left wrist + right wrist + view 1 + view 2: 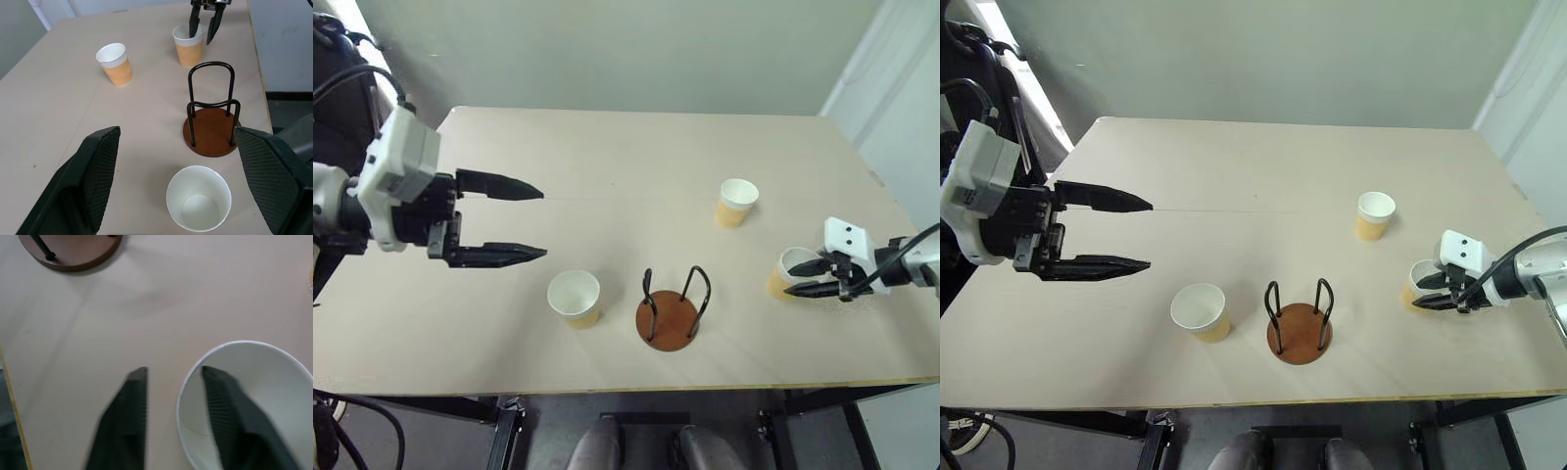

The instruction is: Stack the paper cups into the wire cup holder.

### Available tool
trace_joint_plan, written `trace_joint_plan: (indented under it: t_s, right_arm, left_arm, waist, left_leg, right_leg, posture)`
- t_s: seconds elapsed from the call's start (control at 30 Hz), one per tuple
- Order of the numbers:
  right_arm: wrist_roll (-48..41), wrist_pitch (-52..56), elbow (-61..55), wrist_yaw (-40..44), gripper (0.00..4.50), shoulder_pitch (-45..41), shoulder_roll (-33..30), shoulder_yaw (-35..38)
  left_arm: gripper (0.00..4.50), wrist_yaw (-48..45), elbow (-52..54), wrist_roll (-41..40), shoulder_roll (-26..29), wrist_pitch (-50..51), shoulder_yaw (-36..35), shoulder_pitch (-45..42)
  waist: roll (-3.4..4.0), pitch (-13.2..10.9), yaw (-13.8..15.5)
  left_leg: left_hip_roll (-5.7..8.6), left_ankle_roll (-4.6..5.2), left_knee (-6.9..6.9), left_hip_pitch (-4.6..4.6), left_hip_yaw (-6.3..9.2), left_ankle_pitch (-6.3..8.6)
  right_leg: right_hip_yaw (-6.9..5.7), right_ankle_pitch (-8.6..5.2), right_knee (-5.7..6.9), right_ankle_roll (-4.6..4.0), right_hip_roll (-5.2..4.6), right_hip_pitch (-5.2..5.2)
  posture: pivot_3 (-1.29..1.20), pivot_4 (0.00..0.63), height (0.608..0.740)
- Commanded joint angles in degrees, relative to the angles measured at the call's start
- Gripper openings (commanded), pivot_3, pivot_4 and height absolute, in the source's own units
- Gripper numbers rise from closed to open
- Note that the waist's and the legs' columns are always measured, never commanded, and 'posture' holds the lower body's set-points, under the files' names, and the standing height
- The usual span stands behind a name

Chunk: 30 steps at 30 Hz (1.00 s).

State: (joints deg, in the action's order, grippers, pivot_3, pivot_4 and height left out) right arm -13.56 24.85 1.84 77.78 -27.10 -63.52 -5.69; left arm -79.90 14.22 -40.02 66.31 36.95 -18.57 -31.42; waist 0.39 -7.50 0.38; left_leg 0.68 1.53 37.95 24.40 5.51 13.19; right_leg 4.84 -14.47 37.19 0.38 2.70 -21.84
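- The right gripper (pixel 796 276) is reaching to the paper cup on the holder's right (pixel 787 270); one black finger is dipping inside the white rim and the other is standing outside the ribbed wall. In the right wrist view a gap is showing between the outer finger (pixel 128 418) and the cup wall, so the jaws are standing narrow but not yet pinching the wall.
- The left gripper (pixel 530 223) is hovering above the table (pixel 607 166), to the left of the wire cup holder (pixel 670 313), with its two black fingers spread wide and nothing between them; the finger pads (pixel 100 166) are showing a fine cross-hatched texture.
- The wire cup holder is standing near the table's front edge: a round, reddish-brown wooden disc carrying two thin black wire loops, upright and arched at the top, with no cup inside.
- The paper cup just left of the holder (pixel 575 298) is standing upright, mouth up, its white inside facing the camera and its tan-orange wall tapering downward.
- The paper cup beyond the holder and to its right (pixel 735 203) is standing upright and apart from the others, showing the same ribbed tan-orange wall and white rim.
- The table is presenting a smooth, pale beige, matte surface.
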Motion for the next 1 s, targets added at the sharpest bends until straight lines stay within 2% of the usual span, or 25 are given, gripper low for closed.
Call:
trace_joint_plan:
  t_s: [0.03, 0.07, 0.27, 0.43, 0.57, 0.7, 0.83, 1.0]
  right_arm:
    - [1.10, -1.44, 0.16, 0.52, 0.27, -1.06, -0.21, 0.20]
    - [1.32, -1.72, 0.31, 0.59, 0.02, -1.06, -0.24, 0.12]
    - [1.94, -2.99, -0.34, 1.89, 0.02, -1.30, -1.88, 1.27]
    - [-9.27, 2.56, -5.61, 6.24, 0.02, -8.91, -2.35, 8.48]
    - [-18.84, 8.22, -10.02, 7.17, 0.02, -19.13, -0.08, 11.07]
    - [-21.89, 10.20, -14.21, 7.52, 0.02, -23.61, 2.22, 8.29]
    - [-23.76, 11.71, -18.93, 6.64, 0.02, -27.44, 9.00, 2.76]
    - [-21.80, 10.92, -20.79, 6.16, 0.02, -25.75, 13.02, -1.99]
  left_arm:
    - [3.99, 0.94, 1.54, -1.73, 1.53, 0.37, -2.70, -0.08]
    - [3.99, 1.11, 1.59, -1.94, 1.66, 0.37, -2.77, 0.06]
    - [3.99, 1.77, 1.76, -2.29, 1.98, 0.04, -2.89, 0.90]
    - [3.99, 1.93, 1.49, -1.94, 2.21, -0.53, -2.70, 1.16]
    - [3.99, 2.01, 1.14, -1.65, 2.26, -1.00, -2.29, 1.03]
    - [3.99, 2.13, 1.04, -1.78, 2.07, -1.31, -1.79, 0.78]
    - [3.99, 2.04, 1.16, -1.93, 2.06, -1.33, -1.60, 0.94]
    - [3.99, 2.23, 1.99, -2.15, 2.31, -0.88, -2.31, 2.00]
  waist:
    - [0.00, 0.00, 0.00]
    - [0.00, 0.00, -0.01]
    - [0.00, 0.00, 0.00]
    - [0.10, -0.05, -0.16]
    - [0.09, -0.05, -0.33]
    - [-0.18, 0.10, -0.23]
    - [-0.06, 0.03, -0.53]
    - [-0.07, 0.03, -0.50]
  left_leg:
    - [-0.01, -0.01, -0.01, 0.00, 0.00, -0.01]
    - [-0.01, -0.02, -0.02, 0.00, 0.00, -0.01]
    - [-0.04, -0.03, -0.02, -0.01, 0.00, -0.01]
    - [-0.04, -0.10, -0.02, 0.04, -0.02, -0.01]
    - [-0.07, -0.30, -0.19, 0.07, -0.03, -0.14]
    - [-0.24, -0.48, -0.47, -0.02, -0.01, -0.26]
    - [-0.25, -0.56, -0.53, 0.01, -0.02, -0.32]
    - [-0.27, -0.63, -0.68, 0.00, -0.01, -0.44]
  right_leg:
    - [0.00, 0.00, 0.00, -0.01, 0.00, -0.01]
    - [-0.01, -0.01, 0.00, -0.01, 0.00, -0.02]
    - [-0.02, -0.02, 0.01, -0.04, 0.02, 0.00]
    - [-0.01, -0.04, 0.04, -0.09, 0.02, -0.07]
    - [-0.01, -0.13, 0.14, -0.24, 0.06, -0.25]
    - [-0.12, -0.26, 0.10, -0.45, 0.12, -0.26]
    - [-0.12, -0.27, 0.23, -0.49, 0.13, -0.40]
    - [-0.14, -0.33, 0.47, -0.60, 0.15, -0.56]
  posture:
    - [0.00, 0.150, 0.740]
    - [0.00, 0.150, 0.740]
    - [0.00, 0.150, 0.740]
    - [0.00, 0.150, 0.740]
    - [0.00, 0.150, 0.740]
    - [0.00, 0.150, 0.740]
    - [0.00, 0.150, 0.740]
    - [0.00, 0.150, 0.740]
